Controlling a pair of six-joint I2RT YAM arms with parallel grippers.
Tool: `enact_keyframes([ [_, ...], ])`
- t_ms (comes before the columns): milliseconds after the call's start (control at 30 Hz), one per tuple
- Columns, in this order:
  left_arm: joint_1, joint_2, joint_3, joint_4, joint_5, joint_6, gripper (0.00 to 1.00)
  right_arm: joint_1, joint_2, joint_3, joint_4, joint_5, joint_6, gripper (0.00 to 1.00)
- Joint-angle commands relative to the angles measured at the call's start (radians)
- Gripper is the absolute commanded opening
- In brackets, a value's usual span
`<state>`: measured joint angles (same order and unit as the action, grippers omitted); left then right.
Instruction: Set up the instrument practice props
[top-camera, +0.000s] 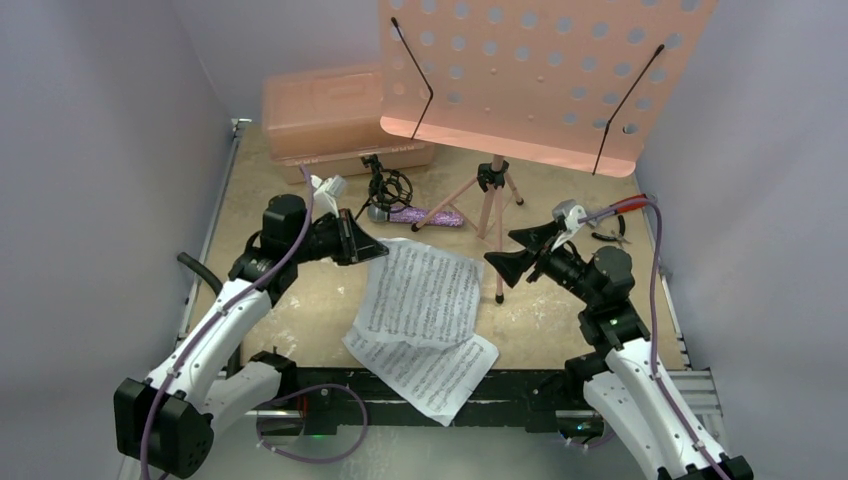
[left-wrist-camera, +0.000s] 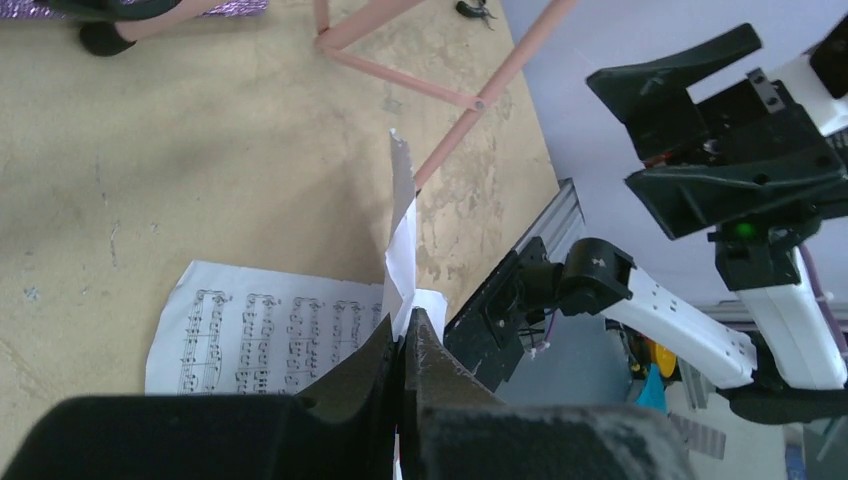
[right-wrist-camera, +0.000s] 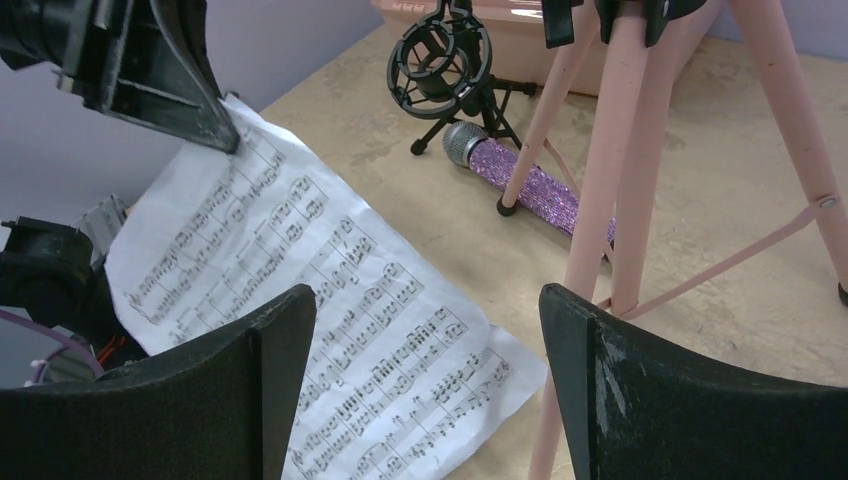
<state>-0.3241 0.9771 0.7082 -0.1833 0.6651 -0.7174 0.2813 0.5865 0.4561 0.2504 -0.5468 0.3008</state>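
My left gripper (top-camera: 380, 250) is clamped on 1 corner of a sheet-music page (top-camera: 420, 295). In the left wrist view, the paper rises edge-on out of my closed fingertips (left-wrist-camera: 405, 330). That page hangs tilted over the middle of the table (top-camera: 560, 320), and its near end overlaps a second page (top-camera: 430, 372). The second page lies flat near the front edge, with 1 corner sticking out past it.

My right gripper (top-camera: 507, 250) is held above the table with its 2 fingers spread wide and nothing between them. It points toward the held page, just beside the front leg of the music stand (top-camera: 540, 70).

The music stand is upright on its 3 pink legs at the back right, its perforated desk empty of paper.

The purple microphone (top-camera: 432, 215) lies flat on the table to the left of the stand's legs. Its silver head is just beside the small black mic stand (top-camera: 388, 188), which is upright with its ring clip empty.

A pink lidded case (top-camera: 320, 110) sits closed at the back left. A red-handled tool (top-camera: 620, 215) lies near the right wall.
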Motion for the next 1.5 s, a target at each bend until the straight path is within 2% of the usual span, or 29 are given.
enact_keyframes([
  [0, -0.006, -0.001, 0.115, -0.154, 0.092, 0.119, 0.00, 0.004, -0.007, 0.050, 0.013, -0.030, -0.039, 0.85],
  [200, -0.006, 0.057, 0.363, -0.386, 0.062, 0.370, 0.00, 0.004, -0.007, 0.060, 0.096, -0.089, -0.059, 0.84],
  [300, -0.006, 0.055, 0.436, -0.393, 0.043, 0.450, 0.00, 0.004, -0.011, 0.070, 0.086, -0.108, -0.094, 0.84],
  [467, -0.007, 0.017, 0.462, -0.350, 0.060, 0.603, 0.00, 0.004, -0.018, 0.084, 0.070, -0.199, -0.155, 0.85],
  [700, -0.008, -0.006, 0.439, -0.315, 0.262, 0.768, 0.00, 0.004, -0.034, 0.117, 0.076, -0.323, -0.208, 0.85],
  [933, -0.007, 0.012, 0.449, -0.241, 0.351, 0.791, 0.00, 0.004, 0.005, 0.156, 0.079, -0.411, -0.273, 0.86],
  [1167, -0.035, 0.025, 0.423, -0.088, 0.371, 0.696, 0.00, 0.004, 0.026, 0.162, 0.087, -0.441, -0.281, 0.86],
  [1300, -0.092, 0.054, 0.424, -0.079, 0.360, 0.682, 0.00, 0.007, 0.053, 0.188, 0.043, -0.443, -0.297, 0.86],
  [1467, -0.199, 0.101, 0.442, -0.101, 0.281, 0.709, 0.00, 0.006, 0.073, 0.233, 0.026, -0.448, -0.353, 0.86],
])
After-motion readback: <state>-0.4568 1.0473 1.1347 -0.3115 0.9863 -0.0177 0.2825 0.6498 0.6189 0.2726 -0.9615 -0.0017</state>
